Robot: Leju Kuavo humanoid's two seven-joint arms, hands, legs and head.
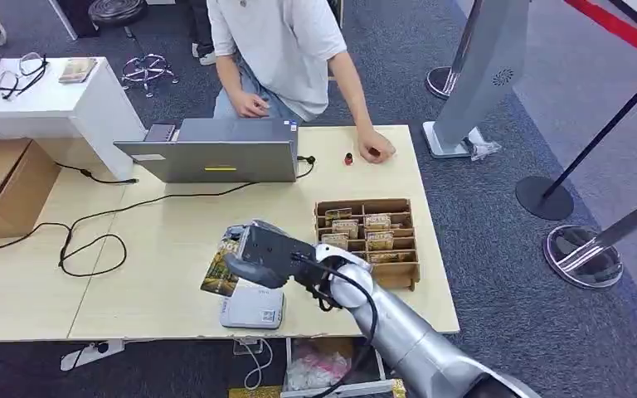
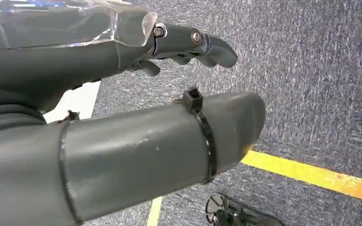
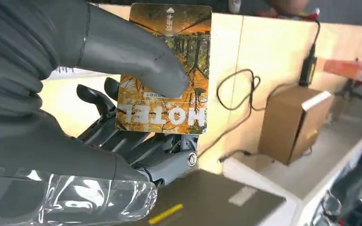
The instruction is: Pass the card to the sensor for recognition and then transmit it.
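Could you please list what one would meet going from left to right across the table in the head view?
Brown cardboard box → black looped cable → grey open laptop → wooden compartmented card tray.

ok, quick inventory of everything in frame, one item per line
card: 1, orange forest print reading HOTEL, pinched in the right hand above the sensor
sensor: 1, white flat box, near table edge
card box: 1, brown, divided, cards in its slots, right part of table
laptop: 1, grey, far side of table
cables: black, looping over the left part of the table
cardboard box: 1, brown, far left
small red-topped item: 1, by the person's hand
white side table: 1, glasses on top
person: 1, grey shirt, seated beyond table
right hand: grey, holds the card
left hand: grey, hangs over blue carpet, holds nothing
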